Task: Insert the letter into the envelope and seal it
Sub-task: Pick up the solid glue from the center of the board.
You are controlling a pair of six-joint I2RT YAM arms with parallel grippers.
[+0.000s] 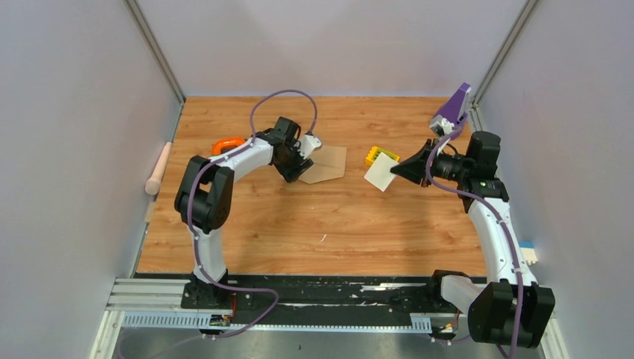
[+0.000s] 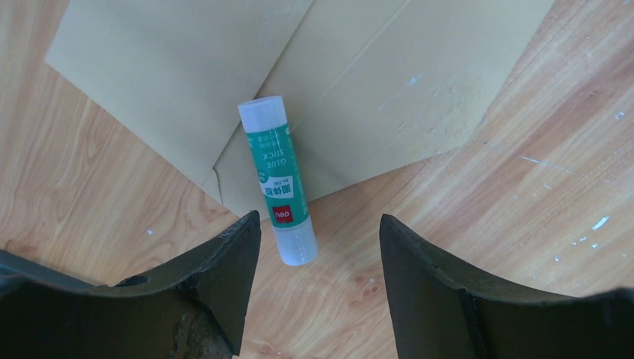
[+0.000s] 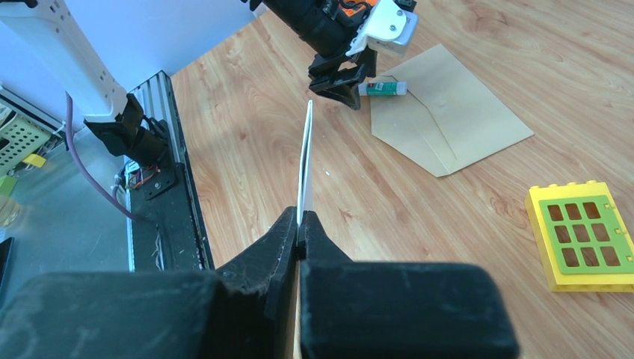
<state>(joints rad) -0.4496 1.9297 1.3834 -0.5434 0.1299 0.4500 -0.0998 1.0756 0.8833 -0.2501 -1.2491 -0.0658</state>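
Paper this thin is judged limp, so the letter (image 1: 381, 172) is pinched edgewise in the shut right jaws at three o'clock from the envelope (image 1: 330, 163), where the left jaws are spread over a glue stick (image 2: 278, 179).

One envelope (image 1: 331, 163), one letter (image 1: 380, 172), one glue stick (image 2: 277, 179), one yellow block (image 3: 579, 235), one orange ring (image 1: 226, 143), one purple piece (image 1: 453, 107), one pale rod (image 1: 159, 169). Two claws: left claw (image 2: 320, 224), right claw (image 3: 299, 224).
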